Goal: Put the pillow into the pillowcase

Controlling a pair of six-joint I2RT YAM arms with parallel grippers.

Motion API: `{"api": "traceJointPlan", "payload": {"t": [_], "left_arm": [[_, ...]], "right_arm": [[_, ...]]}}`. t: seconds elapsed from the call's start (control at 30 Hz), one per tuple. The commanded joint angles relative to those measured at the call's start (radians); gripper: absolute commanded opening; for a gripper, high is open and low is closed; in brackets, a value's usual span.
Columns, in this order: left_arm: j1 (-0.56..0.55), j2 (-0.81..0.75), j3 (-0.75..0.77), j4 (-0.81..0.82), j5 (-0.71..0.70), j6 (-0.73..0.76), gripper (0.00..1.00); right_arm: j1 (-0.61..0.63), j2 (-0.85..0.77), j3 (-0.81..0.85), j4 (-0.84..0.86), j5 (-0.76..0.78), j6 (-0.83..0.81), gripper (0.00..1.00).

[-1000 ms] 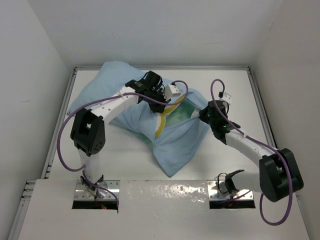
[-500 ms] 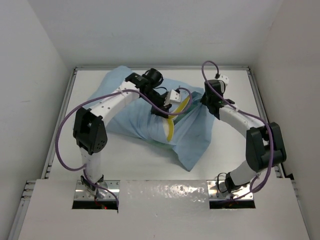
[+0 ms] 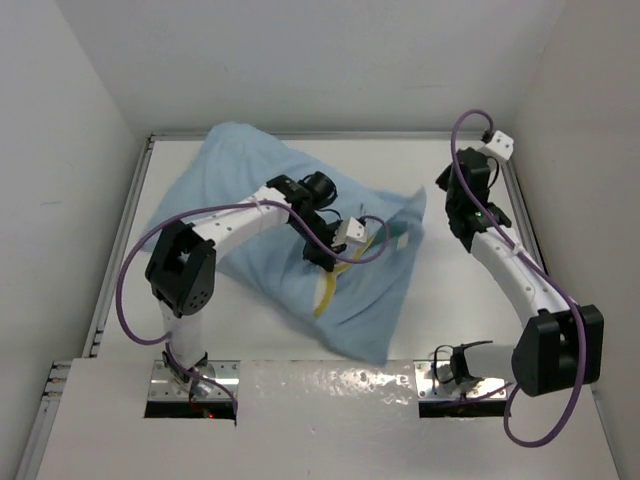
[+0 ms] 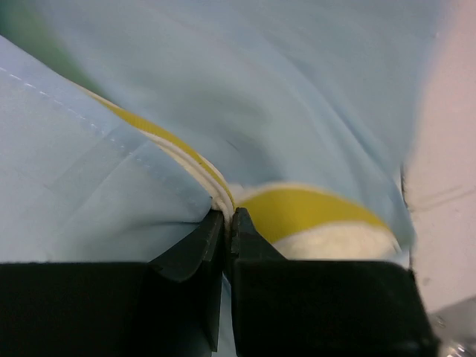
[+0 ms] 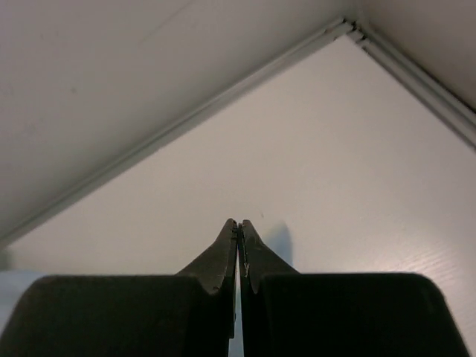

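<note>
One pillow [image 4: 336, 242] lies almost wholly inside the one pillowcase [image 3: 230, 190]. Only a curved strip of its yellow edge band [image 3: 327, 293] and a small patch of cream fluff show, at the case's opening. The pillowcase shows its light blue side and lies as a bulky, creased shape running diagonally across the white surface [image 3: 450, 290], from the far left corner down toward the near middle. A small sliver of green shows at its right edge. One arm, the left arm [image 3: 235, 215], reaches across the top of the pillowcase from the case's left side. Its left claw [image 4: 227, 216] sits over the case's middle, pinched nearly closed on the pillow's white-and-yellow edge where that edge meets the blue cloth; I cannot tell whether a fold of the case is caught in the same pinch. The second arm, the right arm [image 3: 510, 275], stands well to the right of the pillowcase and apart from it, with its wrist raised toward the far right corner of the surface. Its right claw [image 5: 239, 227] has both fingers pressed together with nothing between them, pointing at bare surface near where two wall edges meet. Two purple cables [image 3: 130, 290] are in sight, one looping along each arm.
</note>
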Motion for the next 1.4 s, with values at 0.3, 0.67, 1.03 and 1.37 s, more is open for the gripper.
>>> {"api": "traceJointPlan", "payload": {"t": [0.3, 0.67, 1.03, 1.37], "left_arm": [[0.053, 0.105, 0.019, 0.307, -0.242, -0.429, 0.00], [0.053, 0.136, 0.098, 0.085, -0.085, -0.264, 0.00], [0.055, 0.103, 0.084, 0.094, -0.088, -0.280, 0.00], [0.088, 0.092, 0.162, -0.058, -0.059, -0.172, 0.00]], "right_arm": [[0.005, -0.121, -0.053, -0.067, -0.320, -0.041, 0.04], [0.146, 0.051, -0.190, -0.132, -0.390, -0.015, 0.87], [0.145, 0.405, -0.055, -0.046, -0.397, 0.043, 0.58], [0.117, 0.501, -0.038, -0.106, -0.318, 0.119, 0.00]]}}
